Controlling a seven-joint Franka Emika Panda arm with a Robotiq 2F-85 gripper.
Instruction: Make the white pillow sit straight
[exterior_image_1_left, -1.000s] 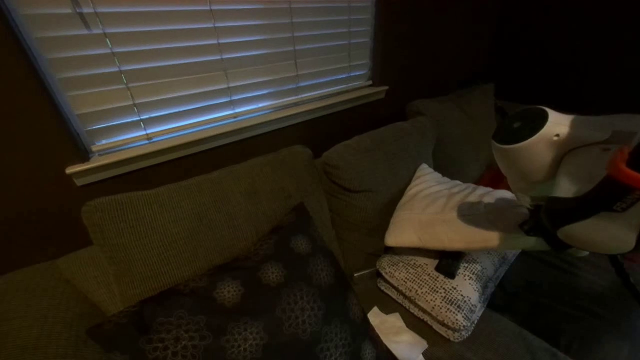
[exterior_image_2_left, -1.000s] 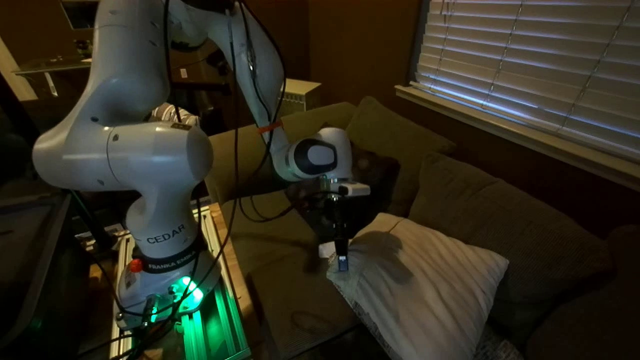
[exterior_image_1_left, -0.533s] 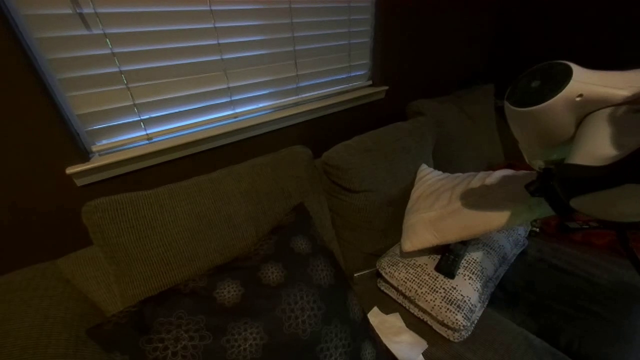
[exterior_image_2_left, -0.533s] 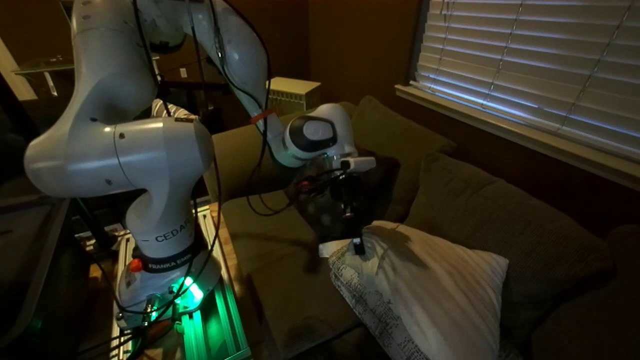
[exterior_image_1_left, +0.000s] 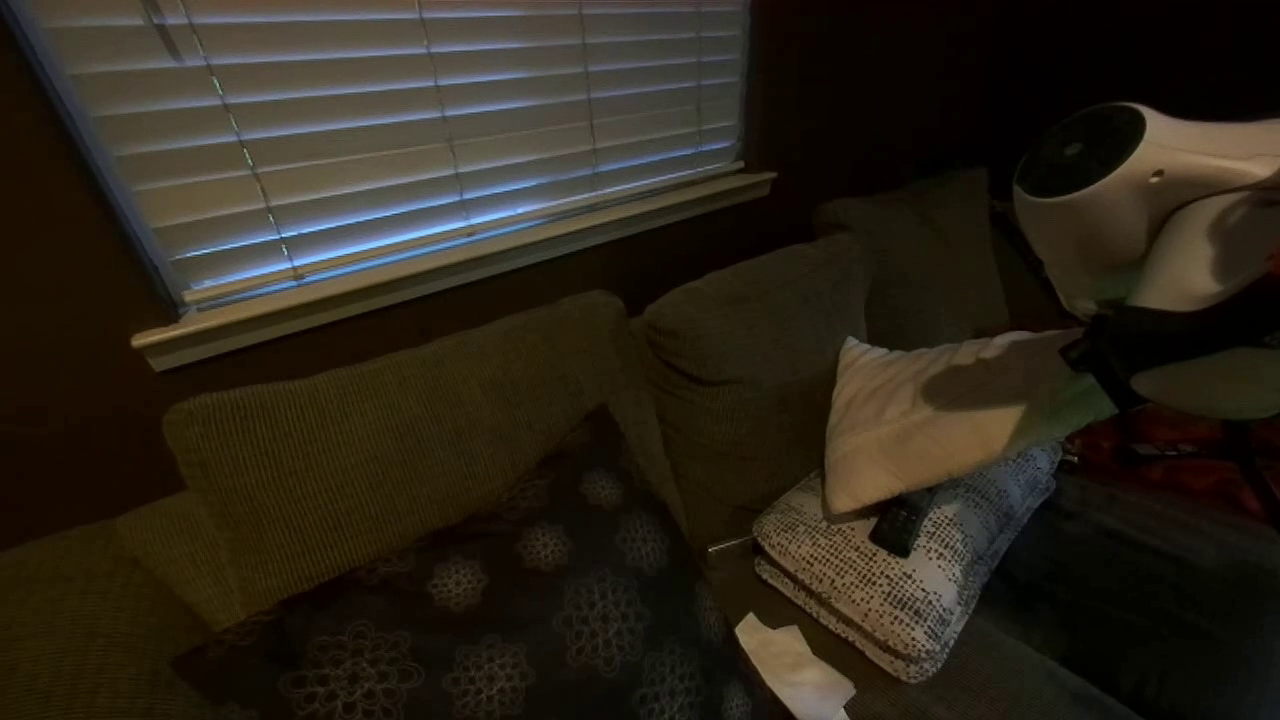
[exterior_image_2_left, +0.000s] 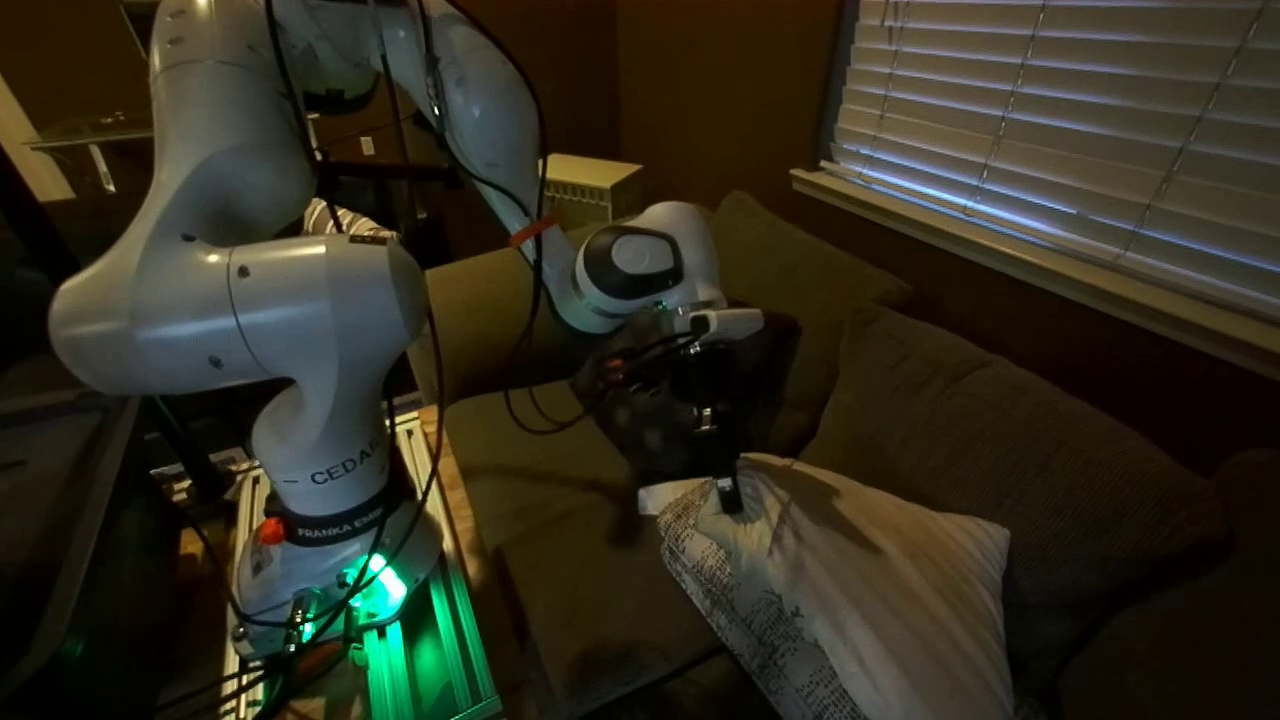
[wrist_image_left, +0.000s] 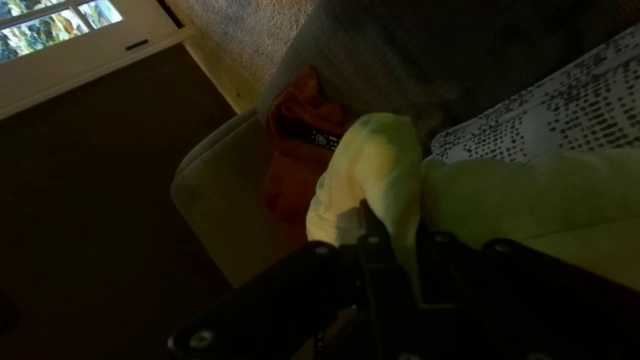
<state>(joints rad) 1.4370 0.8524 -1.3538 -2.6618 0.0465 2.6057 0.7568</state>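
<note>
Wrist view shows the Robotiq gripper (wrist_image_left: 394, 216) clamped on the white pillow (wrist_image_left: 530, 200), whose bulk, in an exterior view, slants down from that grip over the dot-patterned cushion (exterior_image_1_left: 870, 605).

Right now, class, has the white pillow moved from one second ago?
Yes. In an exterior view, the lower left corner of the white pillow has shifted right, from below the right end of the window sill to past it.
</note>
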